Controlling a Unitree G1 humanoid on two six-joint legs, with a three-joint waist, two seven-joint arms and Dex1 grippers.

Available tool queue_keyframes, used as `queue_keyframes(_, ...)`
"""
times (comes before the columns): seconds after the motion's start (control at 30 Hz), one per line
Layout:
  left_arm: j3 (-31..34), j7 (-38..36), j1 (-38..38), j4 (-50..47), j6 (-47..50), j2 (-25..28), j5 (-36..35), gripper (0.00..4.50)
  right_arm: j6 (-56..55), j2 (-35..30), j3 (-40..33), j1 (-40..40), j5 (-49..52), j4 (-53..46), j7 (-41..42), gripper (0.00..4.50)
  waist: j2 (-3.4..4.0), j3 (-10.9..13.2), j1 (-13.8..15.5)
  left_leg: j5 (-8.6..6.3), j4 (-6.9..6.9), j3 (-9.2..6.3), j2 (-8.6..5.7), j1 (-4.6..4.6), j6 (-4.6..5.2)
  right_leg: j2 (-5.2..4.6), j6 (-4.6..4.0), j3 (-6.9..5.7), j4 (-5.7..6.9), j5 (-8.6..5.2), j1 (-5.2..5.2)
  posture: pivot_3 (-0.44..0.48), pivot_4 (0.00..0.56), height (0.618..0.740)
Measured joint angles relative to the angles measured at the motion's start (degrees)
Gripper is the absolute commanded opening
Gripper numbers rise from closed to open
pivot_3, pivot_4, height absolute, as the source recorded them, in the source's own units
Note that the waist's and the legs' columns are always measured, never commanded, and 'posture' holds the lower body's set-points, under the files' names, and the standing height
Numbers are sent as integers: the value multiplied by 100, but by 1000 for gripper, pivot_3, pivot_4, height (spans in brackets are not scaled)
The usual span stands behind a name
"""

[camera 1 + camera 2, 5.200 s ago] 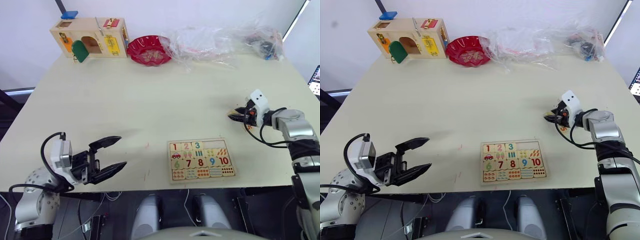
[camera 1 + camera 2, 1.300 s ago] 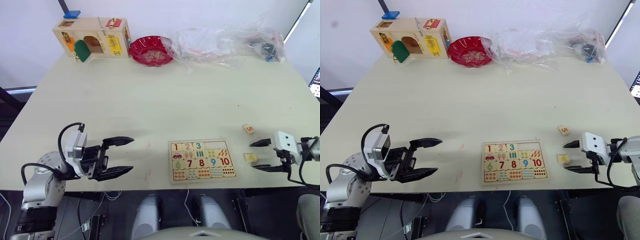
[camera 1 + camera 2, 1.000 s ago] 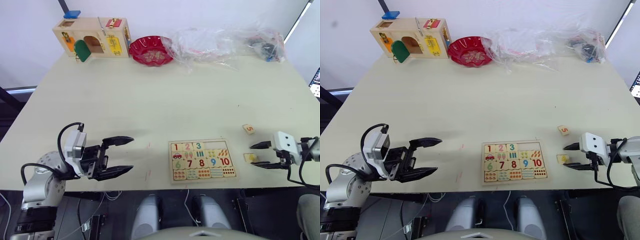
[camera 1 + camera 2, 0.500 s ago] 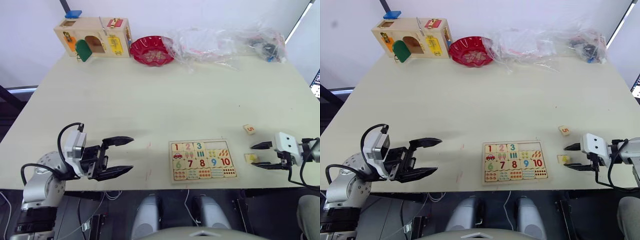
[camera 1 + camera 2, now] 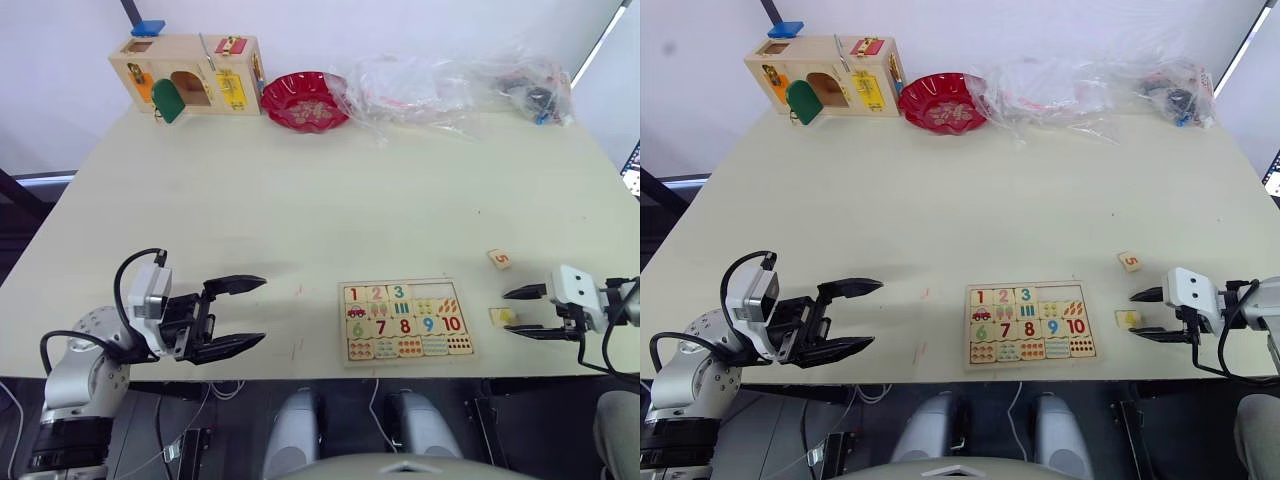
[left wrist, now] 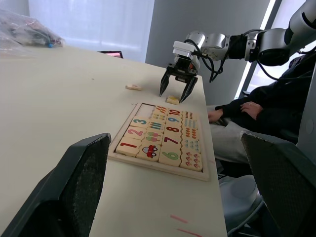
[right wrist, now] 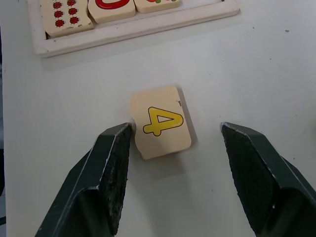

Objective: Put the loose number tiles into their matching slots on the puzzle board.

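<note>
Reaching for the yellow 4 tile [image 7: 161, 122], you are holding the right gripper [image 5: 1148, 315] low over the table, off the right side of the puzzle board [image 5: 1026, 321]. Its two black fingers are spread apart with the tile lying flat between them. One finger [image 7: 112, 163] is sitting at the tile's edge, and the other is standing well clear of it. Nothing is being squeezed yet.

So the step in hand looks like picking up the 4. Next you will likely need to bring the fingers together on the tile's two sides, lift it, and carry it to the board's top row. The tile is lying a little crooked, so you may need to turn it to sit square in the hole.

The red 5 tile [image 5: 1130, 261] is lying loose too, a bit farther from you than the 4 and also right of the board.

On the board, tiles 1, 2 and 3 are already sitting in the top row. The two slots [image 5: 435, 291] just right of the 3 are looking empty. The big numbers 6 to 10 and the counting pictures are filling the rows below.

The left gripper [image 5: 235, 313] is waiting well to the left of the board, with its fingers wide apart and holding nothing.

Far behind the board, a red bowl [image 5: 305, 100] is sitting beside a wooden latch box [image 5: 188, 74]. I cannot tell what is in the bowl.
</note>
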Motion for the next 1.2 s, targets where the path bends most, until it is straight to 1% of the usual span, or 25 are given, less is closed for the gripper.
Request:
queue_keyframes(0.97,0,-10,21,0,-5,-16,-22,4500,211,-58,-30,92,-1,-172,-29,3006,0,0,-6,0,0,0,0,0,0,1,0,-1,0,0,0,0,150,740)
queue_keyframes(1.07,0,-9,58,0,-11,-25,-22,4500,278,-54,-30,92,4,-210,-28,2154,0,0,-7,0,0,0,0,0,0,1,0,-1,0,0,0,0,150,740)
queue_keyframes(1.13,0,-9,59,0,-16,-25,-22,4500,323,-50,-30,97,5,-267,-25,1296,0,0,-8,0,0,-1,0,0,0,1,0,-1,0,0,0,0,150,740)
queue_keyframes(1.2,0,-9,60,0,-19,-25,-22,4500,346,-50,-30,106,10,-293,-25,1296,0,0,-9,0,0,0,0,0,0,1,0,-1,0,0,0,0,150,740)
